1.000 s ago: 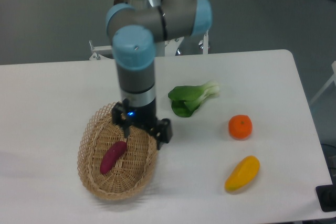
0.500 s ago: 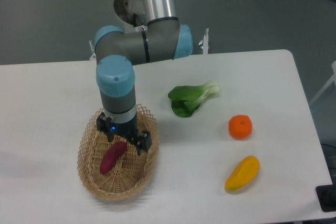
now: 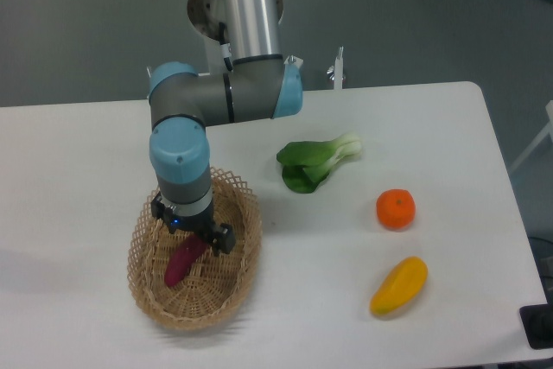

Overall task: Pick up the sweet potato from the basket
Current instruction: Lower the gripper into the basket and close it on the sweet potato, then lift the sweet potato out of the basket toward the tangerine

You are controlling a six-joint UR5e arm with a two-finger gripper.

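Observation:
The magenta-purple sweet potato (image 3: 181,264) lies tilted inside the tan woven basket (image 3: 147,291) at the front left of the table. My gripper (image 3: 190,236) points straight down over the upper end of the sweet potato, low inside the basket. The fingers show below the wrist body, spread wide open and not closed on the tuber.
A green bok choy (image 3: 314,162) lies right of the basket. An orange (image 3: 395,209) and a yellow mango (image 3: 398,286) sit further right on the white table (image 3: 78,162). The arm's elbow (image 3: 225,97) hangs above the basket's far rim.
The arm has swung left and come lower, bringing the gripper from the basket's right rim to directly above the sweet potato. The sweet potato and basket have not moved.

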